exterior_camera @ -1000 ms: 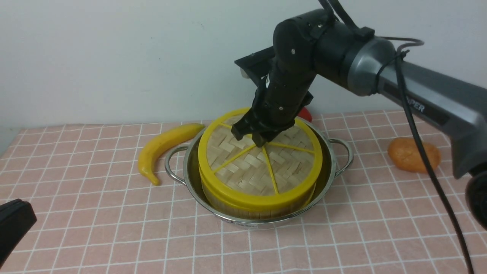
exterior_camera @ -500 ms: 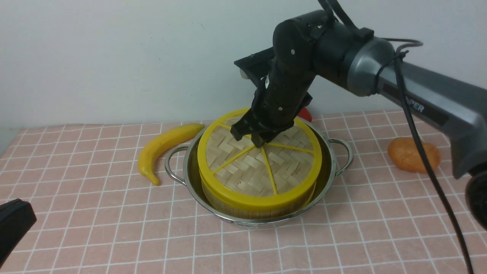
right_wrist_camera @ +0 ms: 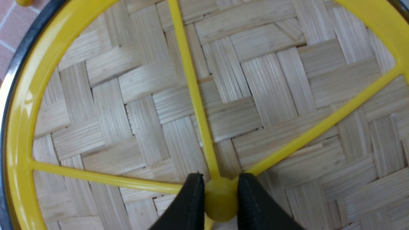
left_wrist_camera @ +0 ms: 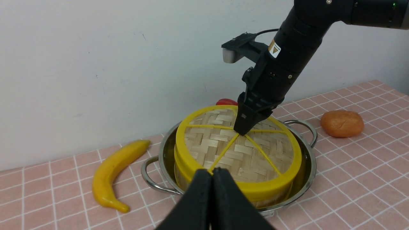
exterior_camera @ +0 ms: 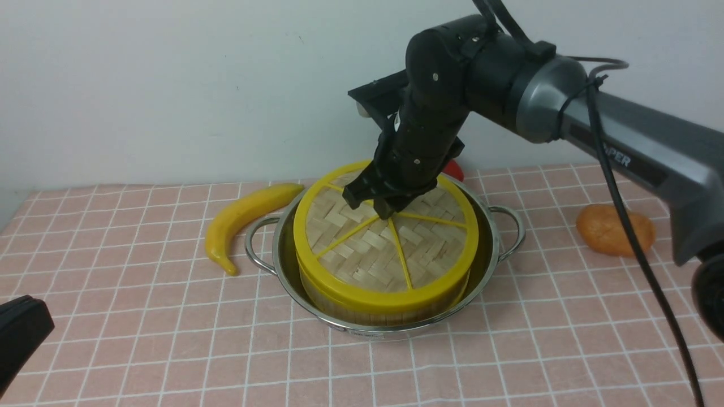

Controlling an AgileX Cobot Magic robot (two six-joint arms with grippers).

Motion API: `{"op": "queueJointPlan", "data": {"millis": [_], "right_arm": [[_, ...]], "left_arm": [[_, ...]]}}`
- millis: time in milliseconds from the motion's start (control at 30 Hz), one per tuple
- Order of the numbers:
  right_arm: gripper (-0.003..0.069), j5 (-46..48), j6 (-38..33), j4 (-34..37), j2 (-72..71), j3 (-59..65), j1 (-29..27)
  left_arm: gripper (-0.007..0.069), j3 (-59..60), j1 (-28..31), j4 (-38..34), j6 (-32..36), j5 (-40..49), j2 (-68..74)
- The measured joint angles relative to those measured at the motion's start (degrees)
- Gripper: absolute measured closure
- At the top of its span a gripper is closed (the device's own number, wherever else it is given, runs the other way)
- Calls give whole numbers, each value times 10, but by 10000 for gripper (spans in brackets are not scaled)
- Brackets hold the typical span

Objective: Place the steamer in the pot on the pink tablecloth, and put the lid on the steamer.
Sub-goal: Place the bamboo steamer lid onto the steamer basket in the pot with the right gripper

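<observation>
The steamer (exterior_camera: 384, 305) stands in the steel pot (exterior_camera: 492, 237) on the pink tablecloth (exterior_camera: 141, 316). The lid (exterior_camera: 367, 249) lies flat on the steamer, its yellow rim matching the steamer's rim. My right gripper (exterior_camera: 386, 212) reaches down onto the lid's centre and is shut on the yellow centre knob (right_wrist_camera: 220, 199), with one finger on each side. My left gripper (left_wrist_camera: 212, 171) is shut and empty, held high in front of the pot; in the front view only its dark tip (exterior_camera: 20, 339) shows at the lower left. The steamer's contents are hidden by the lid.
A yellow toy banana (exterior_camera: 243, 217) lies left of the pot, close to its left handle. An orange bread-like toy (exterior_camera: 615, 229) lies to the right. A red object (exterior_camera: 454, 169) is partly hidden behind the pot. A white wall stands behind the table.
The lid has settled very slightly to the left on the steamer. Both arms have stayed almost still.
</observation>
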Motion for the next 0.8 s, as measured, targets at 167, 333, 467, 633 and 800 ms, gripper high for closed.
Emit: {"op": "queueJointPlan", "data": {"millis": [167, 333, 467, 633, 800], "right_arm": [[513, 0, 0, 0, -2, 0, 0], [513, 0, 0, 1, -3, 0, 0], [513, 0, 0, 1, -4, 0, 0], [513, 0, 0, 1, -13, 0, 0], [513, 0, -1, 1, -13, 0, 0]], "left_arm": [[632, 0, 0, 0, 0, 0, 0], [632, 0, 0, 0, 0, 0, 0], [632, 0, 0, 0, 0, 0, 0], [632, 0, 0, 0, 0, 0, 0], [632, 0, 0, 0, 0, 0, 0]]}}
